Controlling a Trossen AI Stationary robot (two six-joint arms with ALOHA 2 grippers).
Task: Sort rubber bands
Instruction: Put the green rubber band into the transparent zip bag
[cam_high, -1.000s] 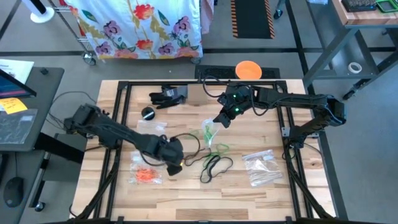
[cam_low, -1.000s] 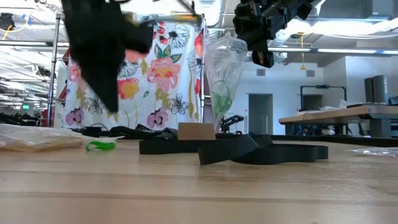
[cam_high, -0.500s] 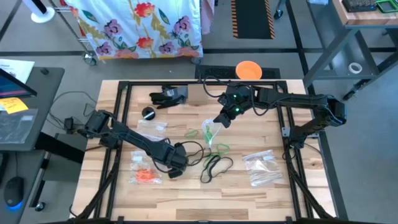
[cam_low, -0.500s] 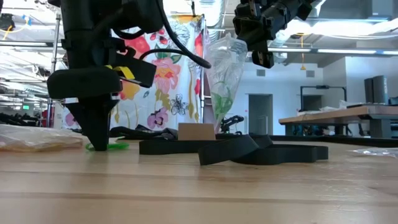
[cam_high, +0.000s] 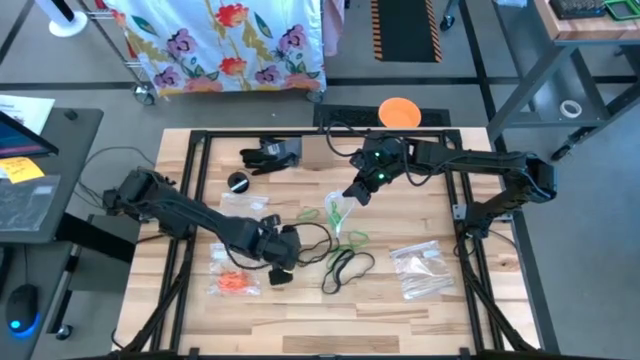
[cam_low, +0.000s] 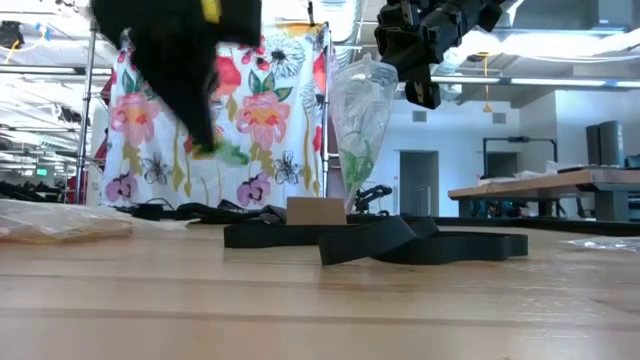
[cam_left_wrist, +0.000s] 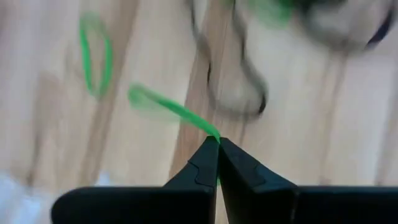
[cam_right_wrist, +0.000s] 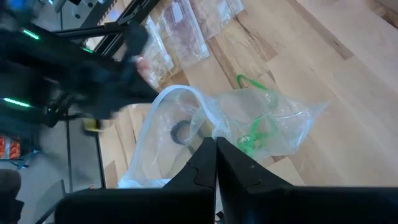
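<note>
My left gripper (cam_high: 280, 262) hovers over the table's near middle, shut on a green rubber band (cam_left_wrist: 174, 111). In the low view it (cam_low: 205, 140) is raised off the wood. My right gripper (cam_high: 352, 197) is farther back at mid-table, shut on a clear zip bag (cam_right_wrist: 261, 127) with green bands inside. That bag hangs in the low view (cam_low: 360, 130). More green bands (cam_high: 352, 238) and a heap of black bands (cam_high: 345, 265) lie flat on the wood between the arms. My left gripper pinches one end of the green band (cam_left_wrist: 210, 134) between its two fingertips. The fingers point down. The band trails away from the tips, lifted clear of the table. My right gripper pinches the bag's upper rim (cam_right_wrist: 208, 135) between its two fingers, coming from above. The bag hangs below the fingers with its mouth open, and the green bands sit in its lower part (cam_right_wrist: 252, 143).
A bag with orange bands (cam_high: 232, 282) lies near the left arm. One clear bag lies at the near right, and another (cam_high: 245, 203) at mid-left. A cardboard box (cam_high: 318, 152) and dark items (cam_high: 268, 155) stand along the far edge. Black cables (cam_high: 310, 240) cross the middle.
My left gripper has dropped to the table at a green band, taken hold of it and risen again. The band has left the wood and now hangs from the fingertips. My right gripper and its bag have kept still.
</note>
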